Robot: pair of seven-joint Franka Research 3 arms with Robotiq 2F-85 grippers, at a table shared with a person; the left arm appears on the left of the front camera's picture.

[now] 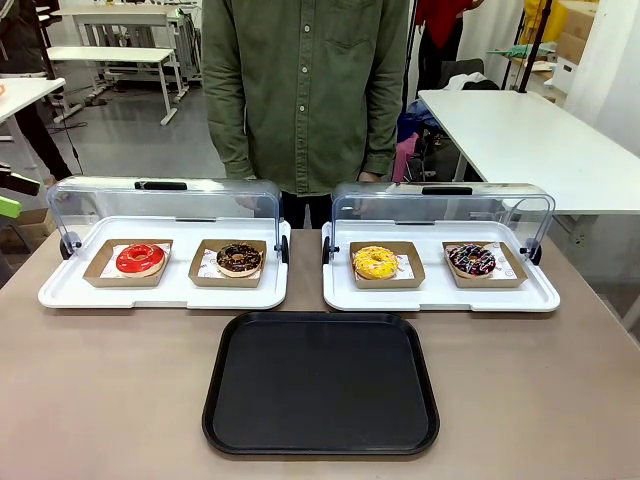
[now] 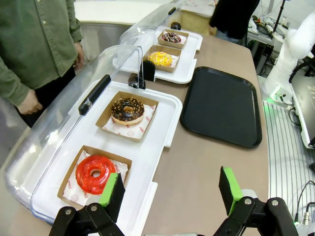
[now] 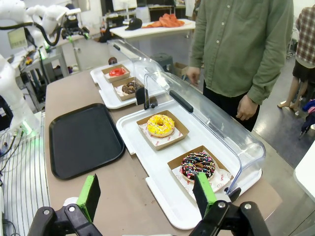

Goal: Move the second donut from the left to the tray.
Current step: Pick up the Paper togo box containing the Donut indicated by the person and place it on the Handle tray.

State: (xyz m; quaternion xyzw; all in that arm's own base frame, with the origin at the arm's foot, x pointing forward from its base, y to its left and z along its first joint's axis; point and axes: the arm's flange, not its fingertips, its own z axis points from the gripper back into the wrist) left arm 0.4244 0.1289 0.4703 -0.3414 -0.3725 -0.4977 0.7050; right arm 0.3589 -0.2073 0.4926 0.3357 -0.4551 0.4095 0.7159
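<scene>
You have the left gripper (image 2: 171, 192) hanging above the table (image 1: 90, 400) by the left end of the left white display tray (image 1: 180, 293); its green-padded fingers (image 2: 112, 189) stand wide apart with nothing between them. The right gripper (image 3: 146, 194) hangs likewise by the right end of the right white display tray (image 1: 430, 297), fingers spread and empty.

The second donut from the left (image 1: 239, 258) (dark chocolate glaze, small golden sprinkles) lies flat in its brown cardboard holder (image 1: 203, 268) on the right half of the left display tray, close to that tray's right edge; the red-glazed donut (image 1: 140, 258) sits in its own holder on the left half, apart from it. Both clear lids (image 1: 160, 205) are swung up and back toward the far edge, so the donuts lie uncovered.

The tray (image 1: 320, 385) lies flat and bare at the middle of the table's near edge, just in front of the gap between the two display trays; neither gripper touches it. On the right display tray you see a yellow donut (image 1: 375, 262) on the left half and a dark donut with pink and white sprinkles (image 1: 471, 259) on the right.

A person (image 1: 305, 90) in a green shirt stands at the table's far edge, behind the display trays, arms down.
</scene>
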